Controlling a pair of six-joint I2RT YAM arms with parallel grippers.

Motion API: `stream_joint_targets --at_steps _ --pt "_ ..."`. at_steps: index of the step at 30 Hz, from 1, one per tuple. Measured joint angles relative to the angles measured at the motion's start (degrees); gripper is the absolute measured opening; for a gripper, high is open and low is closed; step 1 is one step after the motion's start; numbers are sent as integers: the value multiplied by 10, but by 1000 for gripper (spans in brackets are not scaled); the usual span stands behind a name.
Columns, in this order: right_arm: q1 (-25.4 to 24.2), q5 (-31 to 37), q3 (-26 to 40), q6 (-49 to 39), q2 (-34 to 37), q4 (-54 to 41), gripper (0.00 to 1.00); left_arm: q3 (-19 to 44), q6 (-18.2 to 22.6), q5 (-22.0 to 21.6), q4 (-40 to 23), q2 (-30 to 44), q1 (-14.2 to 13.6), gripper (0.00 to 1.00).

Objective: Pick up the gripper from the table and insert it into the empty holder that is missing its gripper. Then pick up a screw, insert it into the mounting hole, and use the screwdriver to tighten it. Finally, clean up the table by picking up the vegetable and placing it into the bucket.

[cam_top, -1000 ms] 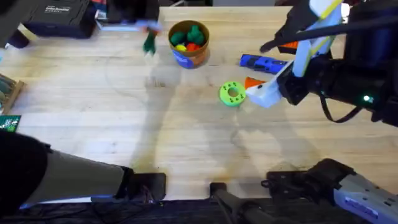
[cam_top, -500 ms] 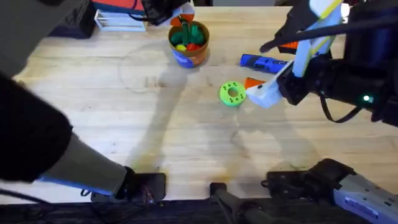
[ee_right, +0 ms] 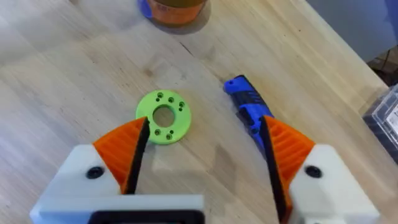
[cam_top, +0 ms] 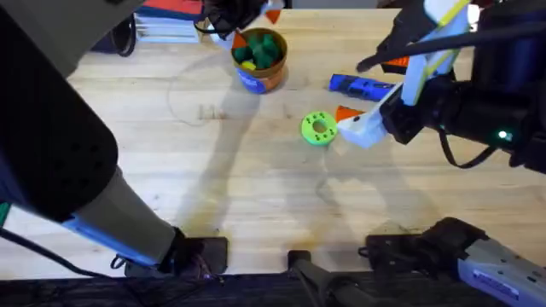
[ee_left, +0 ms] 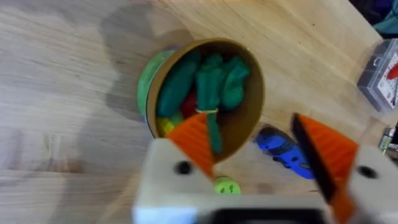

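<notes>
1. Left gripper (ee_left: 261,155): held directly above the bucket; its white fingers with orange ribbed pads (ee_left: 196,140) are spread apart, and nothing is seen between them. In the overhead view its orange tips (cam_top: 256,19) are seen just beyond the bucket's far rim.
2. Bucket (cam_top: 256,77): blue body, orange rim, stood upright on the table (cam_top: 213,170). It is used here as the landmark.
3. Vegetable (ee_left: 217,81): dark green toy pieces are seen lying inside the bucket, together with yellow and red pieces; which green piece is the task's own cannot be told. The green contents (cam_top: 260,47) are also visible from overhead.
4. Lime-green ring-shaped disc (cam_top: 318,128): laid flat on the table, to the right of the bucket and nearer the arm bases, apart from it.
5. Screwdriver (cam_top: 360,83): blue handle, laid on its side to the right of the bucket, well apart from it and beyond the disc.
6. Right gripper (ee_right: 202,146): held over the table to the right of the bucket, fingers apart and empty; the disc (ee_right: 163,116) and the screwdriver (ee_right: 247,106) are framed between the orange pads (ee_right: 124,140).
7. White and light-blue robot arm (cam_top: 426,60): placed farthest right of the bucket; its holder cannot be made out clearly.
</notes>
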Motion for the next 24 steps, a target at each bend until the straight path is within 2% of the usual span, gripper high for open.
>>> stream_joint_targets --at_steps 1,2,3,6,9,10,14,17,21,24 --pt "0 0 0 0 0 0 993 0 -1 0 -1 0 0 860" --pt "0 0 0 0 0 0 993 0 -5 0 -1 0 0 946" --pt "0 0 0 0 0 0 994 0 -5 1 -2 0 0 977" --pt "0 0 1 3 0 -2 993 0 1 13 -2 -1 4 985" --pt "0 -1 22 26 0 -37 994 4 30 30 -31 -10 14 985" --pt "0 -1 77 51 0 -100 993 24 76 31 -85 -34 30 986" --pt "0 -1 173 81 -3 -189 994 66 185 27 -152 -97 55 986" --pt "0 -1 227 110 -10 -246 994 88 294 23 -218 -161 66 986" --pt "0 -1 254 149 -21 -272 993 93 438 21 -327 -235 62 986" --pt "0 -1 254 171 -23 -274 994 92 521 21 -406 -273 61 986"
